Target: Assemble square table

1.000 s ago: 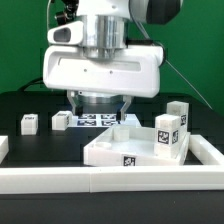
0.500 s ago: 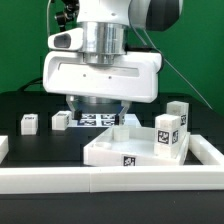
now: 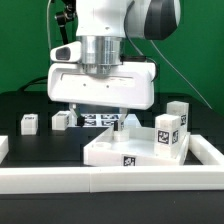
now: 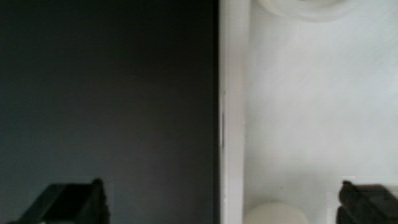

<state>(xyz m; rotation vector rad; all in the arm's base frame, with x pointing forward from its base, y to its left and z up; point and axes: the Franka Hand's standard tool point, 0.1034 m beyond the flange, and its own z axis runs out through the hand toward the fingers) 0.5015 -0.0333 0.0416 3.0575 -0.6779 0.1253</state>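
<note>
The white square tabletop [image 3: 140,146] lies upside down on the black table, with a tag on its front wall. My gripper [image 3: 97,114] hangs over its far corner on the exterior view's left, open and empty. In the wrist view the tabletop's edge [image 4: 302,110] runs between my spread fingertips [image 4: 71,203], with a round corner socket [image 4: 299,8] showing; the gripper [image 4: 217,205] holds nothing. Two small white tagged legs [image 3: 28,122] [image 3: 61,119] lie on the left. Two taller legs [image 3: 168,133] [image 3: 178,114] stand at the tabletop's right side.
The marker board [image 3: 97,120] lies flat behind the tabletop, partly hidden by my hand. A long white border rail [image 3: 110,181] runs along the front and up the right side [image 3: 207,150].
My hand has moved down toward the tabletop's far-left corner. The jaws stay open. No part has moved.
</note>
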